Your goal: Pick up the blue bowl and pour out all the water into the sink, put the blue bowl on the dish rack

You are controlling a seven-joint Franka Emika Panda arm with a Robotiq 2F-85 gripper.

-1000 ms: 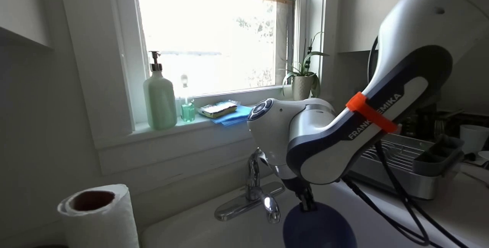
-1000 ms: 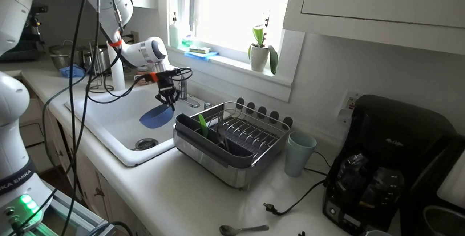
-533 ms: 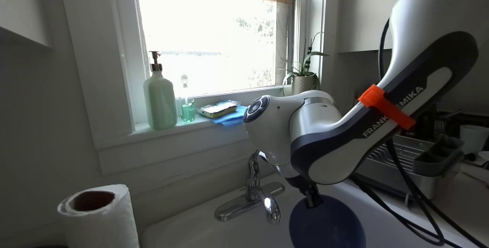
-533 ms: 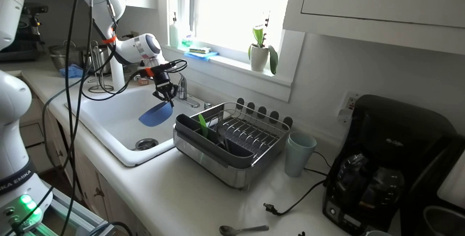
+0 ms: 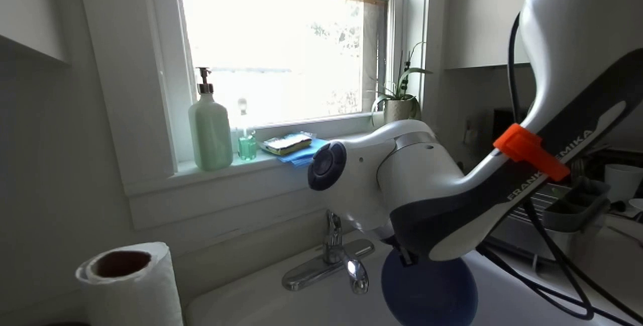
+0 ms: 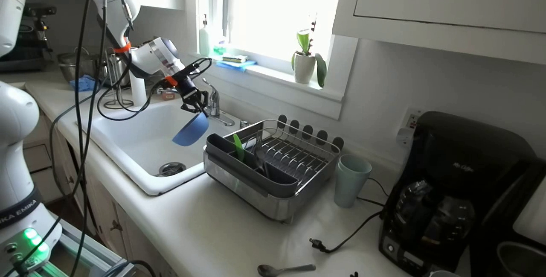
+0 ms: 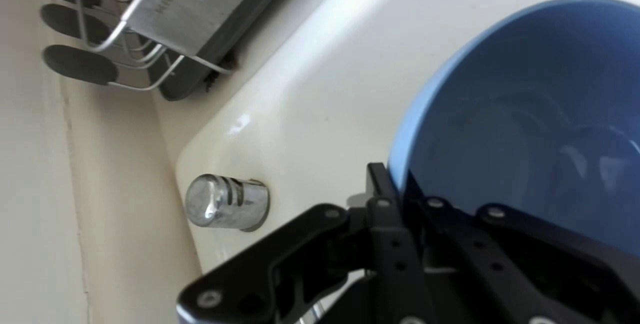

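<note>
The blue bowl [image 6: 190, 130] hangs tilted above the white sink [image 6: 140, 144], clear of the basin, its lower side toward the drain. My gripper [image 6: 204, 112] is shut on its rim at the upper, faucet-side edge. In the wrist view one finger of the gripper [image 7: 395, 184] lies outside the bowl wall and one inside the bowl [image 7: 520, 104]. Pale reflections show on the bowl's inner surface; whether water is in it I cannot tell. Beside the sink, to the right in that exterior view, stands the dish rack [image 6: 251, 185], with a grey utensil holder along its side.
The chrome faucet [image 6: 214, 102] rises close behind the gripper. A green utensil [image 6: 238, 147] and dark ones stand in the rack's holder. Stacked cups [image 6: 350, 181] and a coffee maker [image 6: 456, 191] are beyond the rack. A paper towel roll [image 5: 130, 286] stands near the sink.
The wrist has turned and leans over more, and the bowl tips more steeply than a second ago. The bowl has also risen slightly. The grip on its rim stays the same.
</note>
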